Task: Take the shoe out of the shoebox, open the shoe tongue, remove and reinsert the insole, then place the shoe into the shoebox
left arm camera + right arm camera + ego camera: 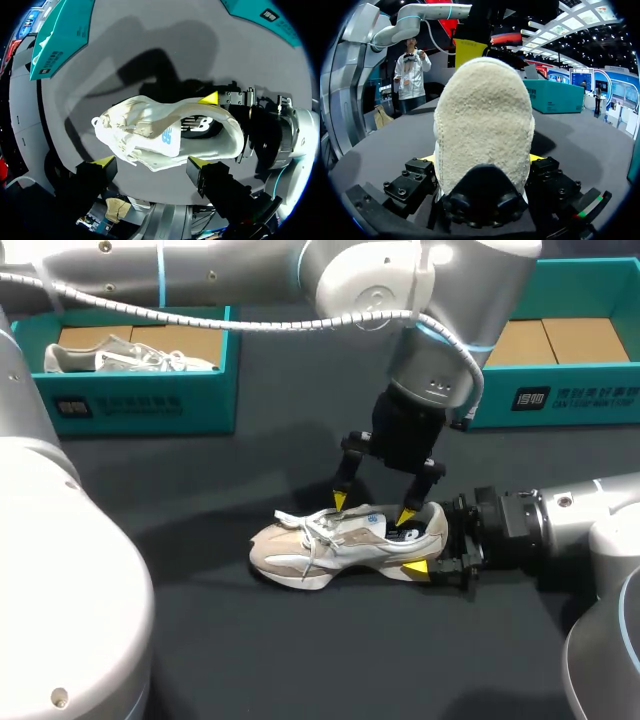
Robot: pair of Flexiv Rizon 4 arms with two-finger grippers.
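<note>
Shoe [330, 545] out of the box, on its sole on the dark table [250, 660], toe towards my left, heel towards my right.

Right gripper [438, 550] lies low at the table and clamps the heel [482, 125], one finger on each side. Looks like a firm anchor.

Left gripper [373, 508] hangs over the shoe with fingers spread wide and gripping nothing. One yellow tip is by the laces and tongue [160, 131], the other at the rim of the opening near the heel. The insole [200, 125] shows dark inside the opening, between that second tip and the right gripper.

Step in hand, as I judge it: the tongue or the insole; I cannot tell which.

To do it well:
- keep the heel clamp steady
- bring the left fingers in along the shoe's length
- catch the tongue's free edge, not the laces
- pull up and towards the toe — a sideways tug would likely twist the shoe in the clamp
</note>
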